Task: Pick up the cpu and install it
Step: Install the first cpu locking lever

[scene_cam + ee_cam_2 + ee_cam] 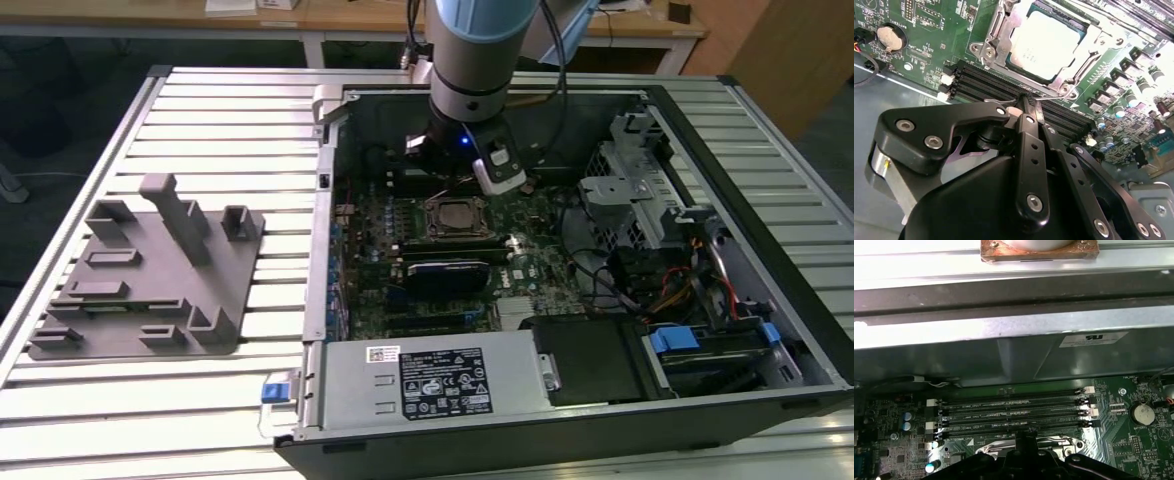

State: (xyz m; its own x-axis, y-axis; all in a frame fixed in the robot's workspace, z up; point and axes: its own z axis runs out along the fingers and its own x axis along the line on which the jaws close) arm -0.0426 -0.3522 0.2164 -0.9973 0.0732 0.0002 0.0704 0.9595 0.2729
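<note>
- The cpu [1048, 42] lies flat in the socket [1000, 26], with its silver top plate up. The metal frame of the socket sits around its edges.
- In the exterior view the cpu [454, 213] is a pale square in the socket, in the middle of the green board [534, 270].
- The gripper [1027, 106] is clenched: its two black fingers are pressed together, and the cpu is not between them.
- The fingertips are just beside the socket, at the edge that faces the memory slots [999, 85].
- A thin wire lever [1060, 96] runs along this same edge of the socket. The fingertips are right at it, but I cannot tell if they touch it or pinch it.
- The memory slots run parallel to the socket, just beside it. In the first wrist view they lie between the socket and the grey wall of the case [1004, 360].
- A round battery [890, 37] sits on the board, well apart from the socket.
- The arm [474, 60] comes down into the open case almost straight above the socket.
- A grey fixture [147, 270] lies on the slatted table [200, 110] outside the case, well apart from the socket, on the exterior view's left.
</note>
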